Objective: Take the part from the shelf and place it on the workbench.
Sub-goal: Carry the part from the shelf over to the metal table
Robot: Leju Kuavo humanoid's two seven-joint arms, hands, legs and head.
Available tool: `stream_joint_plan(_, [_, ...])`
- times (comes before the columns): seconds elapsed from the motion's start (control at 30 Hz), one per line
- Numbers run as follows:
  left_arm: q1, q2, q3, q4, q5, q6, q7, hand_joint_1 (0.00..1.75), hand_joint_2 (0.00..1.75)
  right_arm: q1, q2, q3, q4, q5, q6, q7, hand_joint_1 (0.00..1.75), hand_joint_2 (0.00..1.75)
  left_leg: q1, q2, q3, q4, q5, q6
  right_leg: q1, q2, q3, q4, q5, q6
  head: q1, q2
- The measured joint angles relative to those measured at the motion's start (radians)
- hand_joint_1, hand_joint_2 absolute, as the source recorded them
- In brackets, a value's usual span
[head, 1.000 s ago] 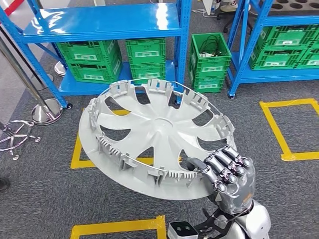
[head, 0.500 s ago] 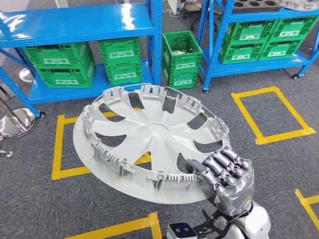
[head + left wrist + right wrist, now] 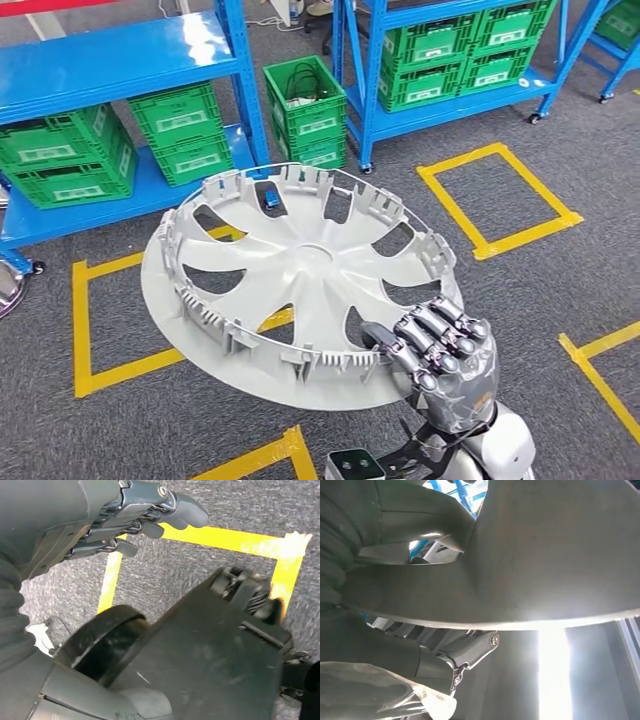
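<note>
- Grey carpet floor (image 3: 573,280) with yellow tape squares (image 3: 494,200).
- Green crate (image 3: 308,98) stands on the floor between two blue shelves (image 3: 113,60).
- Green crates (image 3: 177,135) on the lowest shelf boards.

Warehouse or workshop: blue steel shelving (image 3: 241,75), green crates (image 3: 306,95), yellow floor tape (image 3: 494,200)

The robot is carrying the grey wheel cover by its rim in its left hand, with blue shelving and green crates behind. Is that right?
Not quite: the right hand grips the wheel cover by its rim, as the head view shows. The left hand hangs over the floor holding nothing. The blue shelving and green crates are right.
</note>
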Motion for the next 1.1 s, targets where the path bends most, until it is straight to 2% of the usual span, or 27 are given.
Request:
stream_joint_plan(0.03, [0.000,0.002,0.000,0.000,0.000,-0.003,0.000,0.00,1.75,0.000,0.000,0.002,0.002,0.001,0.000,0.000,1.75,1.75,0.001,-0.002,0.010,-0.023,0.026,0.000,0.000,0.013,0.001,0.001,0.000,0.000,0.000,0.000])
stream_joint_plan(0.07, [0.000,0.004,0.001,0.000,0.000,-0.005,0.000,0.00,1.75,0.000,0.000,0.003,0.004,0.002,0.000,0.000,1.75,1.75,0.004,-0.010,0.036,-0.083,0.066,0.002,-0.001,0.026,0.002,0.003,0.000,0.001,0.000,0.000])
stream_joint_plan(0.13, [-0.001,0.006,0.001,0.000,0.000,-0.006,-0.001,0.00,1.75,-0.002,0.001,0.007,0.007,0.003,0.000,0.000,1.75,1.75,0.011,-0.055,0.097,-0.219,0.126,0.005,-0.001,0.050,-0.001,0.009,-0.001,0.007,0.000,0.000])
stream_joint_plan(0.17, [-0.002,0.006,0.001,0.000,0.001,-0.006,-0.001,0.00,1.75,-0.004,0.002,0.009,0.008,0.003,0.000,0.000,1.75,1.75,0.014,-0.074,0.113,-0.259,0.136,0.006,-0.001,0.060,-0.006,0.012,0.000,0.013,0.000,0.000])
stream_joint_plan(0.2, [-0.002,0.006,0.001,0.001,0.001,-0.009,-0.001,0.00,1.75,-0.006,0.003,0.011,0.009,0.003,0.000,0.000,1.75,1.75,0.014,-0.086,0.119,-0.276,0.135,0.008,-0.002,0.070,-0.012,0.013,0.002,0.019,0.000,0.000])
stream_joint_plan(0.27, [-0.004,0.007,0.001,0.001,0.002,-0.016,-0.002,0.00,1.75,-0.008,0.004,0.013,0.010,0.003,0.000,0.000,1.75,1.75,0.012,-0.073,0.118,-0.281,0.135,0.016,-0.006,0.086,-0.026,0.013,0.007,0.034,0.000,0.000])
stream_joint_plan(0.3, [-0.004,0.006,0.002,0.001,0.002,-0.020,-0.003,0.00,1.75,-0.008,0.004,0.013,0.010,0.003,0.000,0.000,1.75,1.75,0.012,-0.062,0.118,-0.285,0.138,0.023,-0.007,0.075,-0.033,0.019,0.002,0.039,0.001,0.000])
stream_joint_plan(0.37, [-0.007,0.006,0.002,0.001,0.001,-0.027,-0.006,0.00,1.75,-0.012,0.004,0.014,0.010,0.003,0.000,0.000,1.75,1.75,0.013,-0.037,0.117,-0.292,0.143,0.037,-0.005,0.027,-0.069,0.079,-0.035,0.047,0.005,0.000])
stream_joint_plan(0.4, [-0.006,0.006,0.002,0.001,0.000,-0.030,-0.008,0.00,1.75,-0.015,0.004,0.015,0.011,0.003,0.000,0.000,1.75,1.75,0.012,-0.023,0.117,-0.292,0.143,0.041,-0.004,-0.001,-0.098,0.141,-0.067,0.050,0.007,0.000])
stream_joint_plan(0.43, [-0.005,0.006,0.002,0.001,-0.001,-0.033,-0.010,0.00,1.75,-0.016,0.004,0.015,0.011,0.003,0.000,0.000,1.75,1.75,0.010,-0.009,0.116,-0.292,0.143,0.043,-0.004,-0.014,-0.132,0.213,-0.099,0.053,0.008,0.000])
stream_joint_plan(0.47, [-0.004,0.007,0.002,0.001,-0.002,-0.034,-0.011,0.00,1.75,-0.016,0.004,0.015,0.011,0.003,0.000,0.000,1.75,1.75,0.008,0.006,0.116,-0.291,0.143,0.044,-0.005,-0.020,-0.160,0.274,-0.121,0.055,0.008,0.000])
stream_joint_plan(0.5, [-0.003,0.007,0.002,0.001,-0.004,-0.036,-0.012,0.00,1.75,-0.016,0.004,0.015,0.011,0.003,0.000,0.000,1.75,1.75,0.007,0.020,0.116,-0.291,0.142,0.044,-0.005,-0.023,-0.173,0.306,-0.125,0.056,0.008,0.000])
stream_joint_plan(0.53, [-0.004,0.007,0.002,0.001,-0.006,-0.036,-0.013,0.00,1.75,-0.016,0.004,0.015,0.011,0.004,0.000,0.000,1.75,1.75,0.006,0.033,0.116,-0.291,0.142,0.044,-0.004,-0.026,-0.165,0.296,-0.110,0.055,0.008,0.000])
stream_joint_plan(0.57, [-0.005,0.006,0.002,0.001,-0.008,-0.036,-0.013,0.00,1.75,-0.016,0.004,0.015,0.009,0.005,0.000,0.000,1.75,1.75,0.005,0.044,0.117,-0.291,0.141,0.044,-0.004,-0.032,-0.137,0.245,-0.081,0.053,0.008,0.000])
stream_joint_plan(0.6, [-0.007,0.005,0.002,0.001,-0.010,-0.037,-0.013,0.00,1.75,-0.017,0.004,0.015,0.004,0.006,0.000,0.000,1.75,1.75,0.004,0.053,0.119,-0.290,0.140,0.042,-0.002,-0.050,-0.094,0.169,-0.048,0.049,0.008,0.000])
stream_joint_plan(0.67, [-0.010,0.004,0.002,0.001,-0.012,-0.037,-0.013,0.00,1.75,-0.023,0.004,0.015,-0.010,0.010,0.000,0.000,1.75,1.75,-0.002,0.070,0.120,-0.287,0.136,0.034,0.006,-0.084,-0.023,0.046,-0.012,0.039,0.007,0.000])
stream_joint_plan(0.7, [-0.010,0.003,0.002,0.001,-0.012,-0.037,-0.014,0.00,1.75,-0.027,0.004,0.016,-0.018,0.012,0.000,0.000,1.75,1.75,-0.004,0.078,0.120,-0.286,0.135,0.030,0.009,-0.093,-0.009,0.019,-0.009,0.034,0.007,0.000])
stream_joint_plan(0.77, [-0.012,0.002,0.001,0.001,-0.013,-0.037,-0.014,0.00,1.75,-0.030,0.004,0.016,-0.032,0.017,0.000,0.000,1.75,1.75,-0.006,0.095,0.121,-0.286,0.135,0.022,0.010,-0.076,-0.011,0.014,-0.007,0.025,0.006,0.000])
stream_joint_plan(0.8, [-0.013,0.001,0.001,0.001,-0.015,-0.037,-0.014,0.00,1.75,-0.030,0.004,0.016,-0.039,0.020,0.000,0.000,1.75,1.75,-0.005,0.090,0.122,-0.283,0.130,0.016,0.009,-0.067,-0.012,0.013,-0.004,0.020,0.006,0.000])
stream_joint_plan(0.87, [-0.015,0.000,0.001,0.001,-0.019,-0.037,-0.014,0.00,1.75,-0.031,0.004,0.016,-0.051,0.023,0.000,0.000,1.75,1.75,0.000,0.048,0.104,-0.230,0.089,0.005,0.003,-0.049,-0.012,0.009,0.002,0.010,0.004,0.000])
stream_joint_plan(0.9, [-0.014,0.000,0.001,0.001,-0.020,-0.037,-0.014,0.00,1.75,-0.032,0.004,0.016,-0.055,0.024,0.000,0.000,1.75,1.75,0.003,0.023,0.080,-0.173,0.055,0.000,0.001,-0.040,-0.013,0.009,0.003,0.006,0.002,0.000])
stream_joint_plan(0.93, [-0.012,0.000,0.001,0.001,-0.021,-0.037,-0.014,0.00,1.75,-0.032,0.004,0.016,-0.058,0.025,0.000,0.000,1.75,1.75,0.004,0.007,0.050,-0.100,0.018,-0.002,0.001,-0.029,-0.014,0.009,0.004,0.004,0.001,0.000])
stream_joint_plan(0.97, [-0.009,0.000,0.001,0.001,-0.021,-0.037,-0.014,0.00,1.75,-0.032,0.004,0.017,-0.059,0.025,0.000,0.000,1.75,1.75,0.005,0.002,0.020,-0.033,-0.009,-0.003,0.002,-0.017,-0.014,0.009,0.005,0.003,0.001,0.000])
stream_joint_plan(1.0, [-0.007,0.000,0.001,0.001,-0.021,-0.037,-0.014,0.00,1.75,-0.032,0.004,0.017,-0.060,0.025,0.000,0.000,1.75,1.75,0.005,0.001,0.001,0.009,-0.018,-0.003,0.002,-0.004,-0.015,0.010,0.005,0.002,0.001,0.000])
stream_joint_plan(1.03, [-0.006,0.000,0.001,0.001,-0.021,-0.037,-0.014,0.00,1.75,-0.032,0.004,0.017,-0.061,0.025,0.000,0.000,1.75,1.75,0.005,-0.001,-0.002,0.013,-0.007,-0.002,0.002,0.009,-0.015,0.011,0.006,0.002,0.000,0.000])
stream_joint_plan(1.07, [-0.006,0.001,0.001,0.001,-0.021,-0.037,-0.014,0.00,1.75,-0.032,0.004,0.017,-0.061,0.025,0.000,0.000,1.75,1.75,0.005,-0.004,0.015,-0.026,0.024,0.000,0.002,0.023,-0.015,0.012,0.006,0.002,0.000,0.000])
stream_joint_plan(1.1, [-0.006,0.001,0.001,0.001,-0.021,-0.037,-0.014,0.00,1.75,-0.031,0.004,0.017,-0.062,0.026,0.000,0.000,1.75,1.75,0.006,-0.015,0.046,-0.095,0.067,0.004,0.002,0.036,-0.015,0.014,0.006,0.003,0.000,0.000])
